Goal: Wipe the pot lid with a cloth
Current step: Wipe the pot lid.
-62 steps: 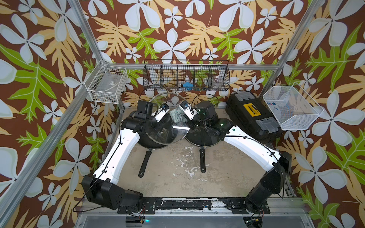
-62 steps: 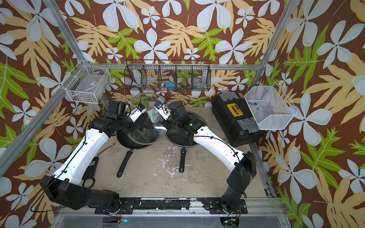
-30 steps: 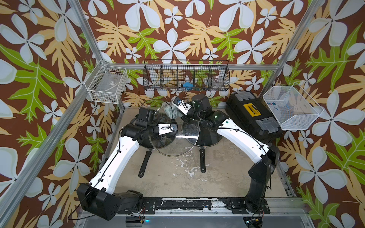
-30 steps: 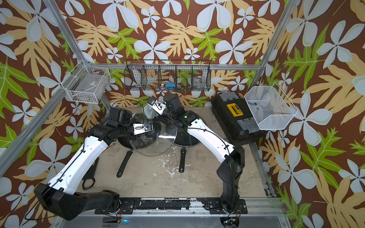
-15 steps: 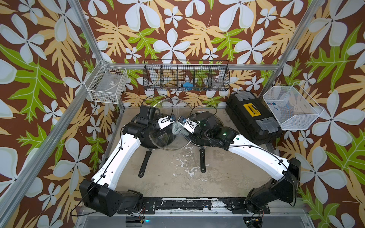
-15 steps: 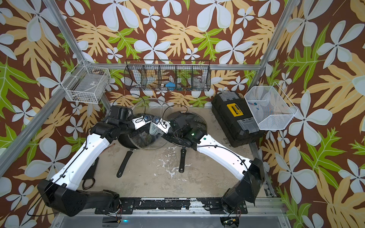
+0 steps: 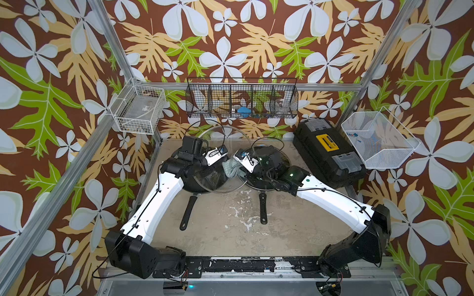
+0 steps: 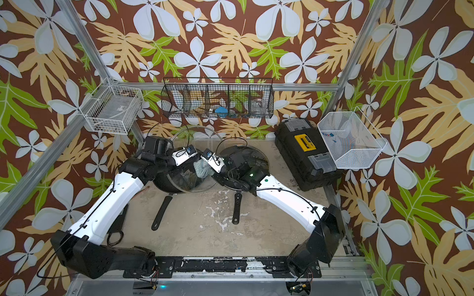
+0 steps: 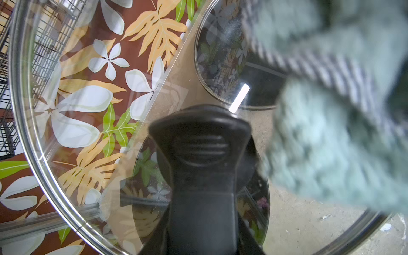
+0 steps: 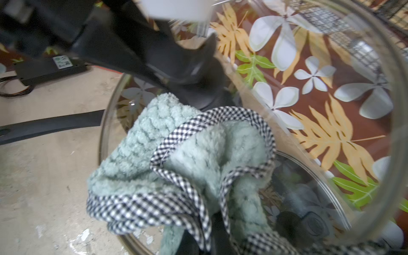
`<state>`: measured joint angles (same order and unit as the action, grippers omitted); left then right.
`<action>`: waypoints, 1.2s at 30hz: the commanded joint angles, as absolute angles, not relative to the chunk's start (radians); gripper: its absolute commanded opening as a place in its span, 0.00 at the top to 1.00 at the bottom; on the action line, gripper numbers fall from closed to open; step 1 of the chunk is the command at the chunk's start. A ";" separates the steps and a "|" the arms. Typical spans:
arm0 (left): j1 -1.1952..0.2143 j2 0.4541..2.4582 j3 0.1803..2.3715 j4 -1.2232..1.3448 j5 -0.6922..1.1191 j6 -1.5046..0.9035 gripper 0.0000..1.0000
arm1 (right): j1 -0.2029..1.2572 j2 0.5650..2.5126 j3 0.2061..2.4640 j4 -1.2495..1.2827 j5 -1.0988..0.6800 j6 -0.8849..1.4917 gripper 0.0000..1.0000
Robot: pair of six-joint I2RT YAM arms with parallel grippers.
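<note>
A large round glass pot lid (image 7: 205,180) is held tilted above the left pan in both top views. My left gripper (image 7: 223,156) is shut on its black knob (image 9: 201,143); the lid's steel rim (image 9: 28,132) curves through the left wrist view. The pale teal cloth (image 7: 230,168) with a checked border hangs bunched from my right gripper (image 7: 239,164), which is shut on it. The cloth (image 10: 176,154) lies against the glass right beside the knob (image 10: 198,88), and it covers my right fingers. In the left wrist view the cloth (image 9: 331,143) is a blur.
A black pan (image 7: 188,188) sits under the lid, its handle pointing to the front. A second pan (image 7: 282,160) with its own glass lid is under my right wrist. A black toolbox (image 7: 325,153) stands right. Wire baskets (image 7: 138,110) (image 7: 241,102) (image 7: 377,138) hang on the walls.
Over the last second my right arm drew back from the far side, its elbow swinging out right, bringing the cloth onto the lid's middle. The left gripper tipped the lid more upright.
</note>
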<state>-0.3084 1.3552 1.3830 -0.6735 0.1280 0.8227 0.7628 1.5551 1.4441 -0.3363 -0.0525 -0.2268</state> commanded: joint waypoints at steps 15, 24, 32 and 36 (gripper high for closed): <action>-0.314 1.296 1.370 -0.566 0.226 1.072 1.00 | 0.733 1.981 2.061 -0.454 -0.118 -0.403 1.00; -0.314 1.287 1.352 -0.568 0.229 1.130 1.00 | 0.769 2.040 2.114 -0.423 -0.145 -0.386 1.00; -0.315 1.279 1.336 -0.567 0.226 1.187 1.00 | 0.714 1.970 2.061 -0.371 -0.042 -0.361 1.00; -0.316 1.278 1.338 -0.568 0.227 1.233 1.00 | 0.736 1.998 2.088 -0.397 -0.131 -0.383 1.00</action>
<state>-0.3126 1.2911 1.3266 -0.6994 0.1890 1.1931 0.7212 1.9823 2.0750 -0.3824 -0.0814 -0.3706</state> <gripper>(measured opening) 0.334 0.082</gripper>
